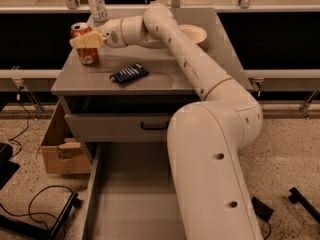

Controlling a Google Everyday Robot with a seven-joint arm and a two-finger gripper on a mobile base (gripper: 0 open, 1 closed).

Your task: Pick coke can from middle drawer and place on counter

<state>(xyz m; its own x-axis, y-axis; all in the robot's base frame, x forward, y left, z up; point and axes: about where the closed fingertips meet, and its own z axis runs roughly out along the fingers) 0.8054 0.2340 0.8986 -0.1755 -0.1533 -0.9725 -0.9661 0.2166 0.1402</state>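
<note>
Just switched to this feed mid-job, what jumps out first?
The big white arm reaches up from bottom right across the counter, its gripper at the coke can standing on the counter's back-left corner. Below, the middle drawer stands wide open; a dark packet lies mid-counter.
</note>
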